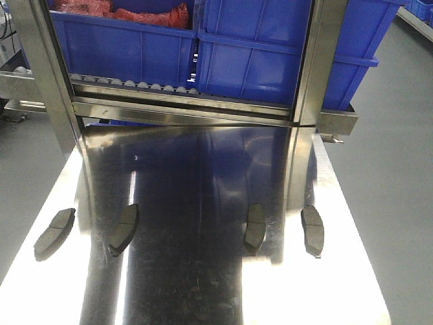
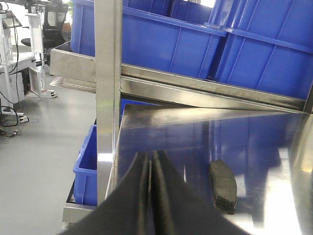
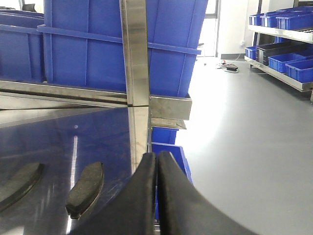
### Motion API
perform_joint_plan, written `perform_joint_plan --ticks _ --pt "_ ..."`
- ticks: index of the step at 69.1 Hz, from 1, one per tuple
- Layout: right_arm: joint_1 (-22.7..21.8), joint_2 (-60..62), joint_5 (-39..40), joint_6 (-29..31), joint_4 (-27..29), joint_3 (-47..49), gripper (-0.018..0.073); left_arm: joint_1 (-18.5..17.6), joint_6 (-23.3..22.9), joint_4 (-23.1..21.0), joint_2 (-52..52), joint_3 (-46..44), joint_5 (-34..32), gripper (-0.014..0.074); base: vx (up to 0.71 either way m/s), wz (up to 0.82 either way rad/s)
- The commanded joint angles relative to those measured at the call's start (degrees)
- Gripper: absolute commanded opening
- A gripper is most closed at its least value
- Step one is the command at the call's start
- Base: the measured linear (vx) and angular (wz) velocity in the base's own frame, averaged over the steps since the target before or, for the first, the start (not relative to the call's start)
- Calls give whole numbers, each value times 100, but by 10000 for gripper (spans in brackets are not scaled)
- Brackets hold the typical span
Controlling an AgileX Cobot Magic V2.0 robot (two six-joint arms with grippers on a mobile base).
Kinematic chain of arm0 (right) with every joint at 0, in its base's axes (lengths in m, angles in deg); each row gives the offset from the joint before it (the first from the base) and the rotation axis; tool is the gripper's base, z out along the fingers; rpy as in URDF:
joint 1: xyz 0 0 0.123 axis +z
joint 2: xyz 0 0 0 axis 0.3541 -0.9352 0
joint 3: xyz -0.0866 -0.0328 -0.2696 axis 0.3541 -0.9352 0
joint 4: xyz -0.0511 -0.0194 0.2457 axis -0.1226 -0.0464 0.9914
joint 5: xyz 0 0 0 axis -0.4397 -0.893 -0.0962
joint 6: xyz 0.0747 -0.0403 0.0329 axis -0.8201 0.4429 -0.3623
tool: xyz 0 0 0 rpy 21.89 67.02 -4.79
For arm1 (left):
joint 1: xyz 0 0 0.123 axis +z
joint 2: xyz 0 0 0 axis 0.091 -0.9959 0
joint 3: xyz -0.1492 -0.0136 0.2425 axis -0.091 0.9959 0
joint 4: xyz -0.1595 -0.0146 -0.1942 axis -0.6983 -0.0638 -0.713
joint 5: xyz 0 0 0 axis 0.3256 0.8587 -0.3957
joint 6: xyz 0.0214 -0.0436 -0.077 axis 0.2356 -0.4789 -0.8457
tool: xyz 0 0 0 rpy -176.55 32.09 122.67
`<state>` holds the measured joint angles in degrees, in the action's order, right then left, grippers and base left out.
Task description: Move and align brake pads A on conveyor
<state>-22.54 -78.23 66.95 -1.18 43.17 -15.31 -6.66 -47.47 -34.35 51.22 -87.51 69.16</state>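
Note:
Several dark-grey brake pads lie in a row on a shiny steel table (image 1: 203, 169): one at the far left (image 1: 55, 233), one left of centre (image 1: 124, 228), one right of centre (image 1: 255, 227), one at the far right (image 1: 312, 230). The conveyor is this table. In the left wrist view my left gripper (image 2: 150, 154) is shut and empty near the table's left edge, with one pad (image 2: 223, 185) to its right. In the right wrist view my right gripper (image 3: 157, 155) is shut and empty by the table's right edge, with two pads (image 3: 85, 188) (image 3: 19, 183) to its left. Neither gripper shows in the front view.
A steel rack with rollers (image 1: 135, 87) crosses the back of the table and carries big blue bins (image 1: 270, 47). Upright steel posts (image 1: 47, 74) (image 1: 312, 68) stand at both back corners. Blue bins (image 2: 88, 166) (image 3: 168, 147) sit low beside the table. Grey floor lies on both sides.

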Motion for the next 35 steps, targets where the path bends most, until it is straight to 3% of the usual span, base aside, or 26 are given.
perform_joint_plan --ticks 1,35 --pt "-17 69 429 5 -52 -67 -12 -38 -38 0 86 98 -436 -6 0 0" --pt "-17 69 429 5 -52 -67 -12 -38 -38 0 86 98 -436 -6 0 0"
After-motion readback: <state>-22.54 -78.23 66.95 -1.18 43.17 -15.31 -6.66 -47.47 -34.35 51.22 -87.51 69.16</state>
